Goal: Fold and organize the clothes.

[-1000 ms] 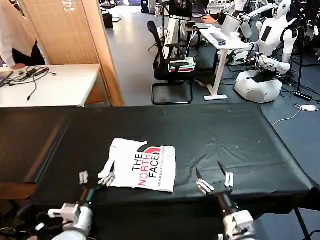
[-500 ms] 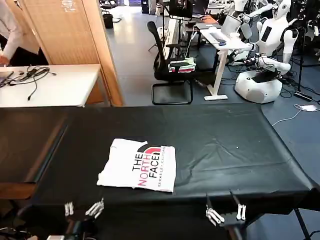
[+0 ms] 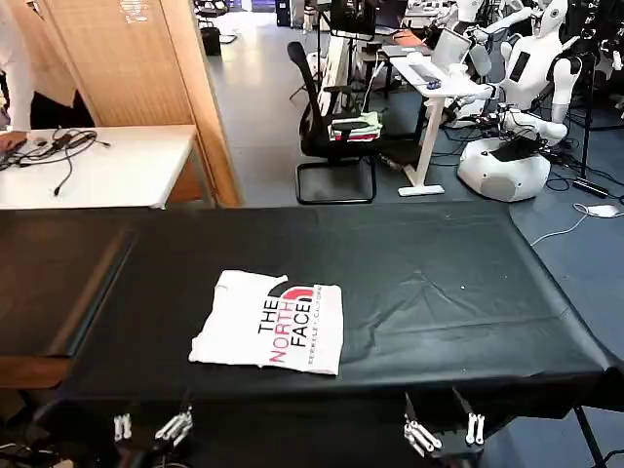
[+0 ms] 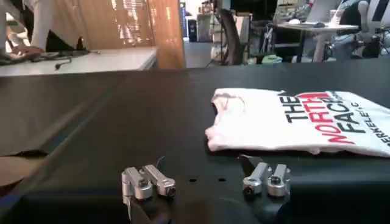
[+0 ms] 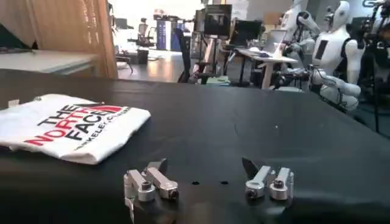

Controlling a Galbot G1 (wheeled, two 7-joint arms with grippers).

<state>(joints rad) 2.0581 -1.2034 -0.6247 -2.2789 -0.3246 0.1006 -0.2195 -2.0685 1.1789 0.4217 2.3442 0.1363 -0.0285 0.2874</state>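
The clothes are one white T-shirt [image 3: 270,322], folded into a rectangle with the black-and-red "THE NORTH FACE" print facing up, lying on the black table [image 3: 439,283] left of centre near the front edge. It also lies ahead in the left wrist view as the T-shirt [image 4: 292,119] and in the right wrist view as the T-shirt [image 5: 67,125]. My left gripper [image 3: 149,428] [image 4: 204,176] is open, low at the table's front edge, short of the shirt. My right gripper [image 3: 446,427] [image 5: 207,176] is open too, at the front edge to the right, empty.
A lower dark surface [image 3: 49,283] adjoins the table on the left. Behind stand a white desk with cables [image 3: 97,166], a wooden partition [image 3: 156,88], an office chair holding folded fabric [image 3: 341,127] and parked white robots [image 3: 507,107].
Both grippers have drawn back from the table toward me and dropped low at its front edge. The left one left the shirt's near corner. The folded shirt has stayed put.
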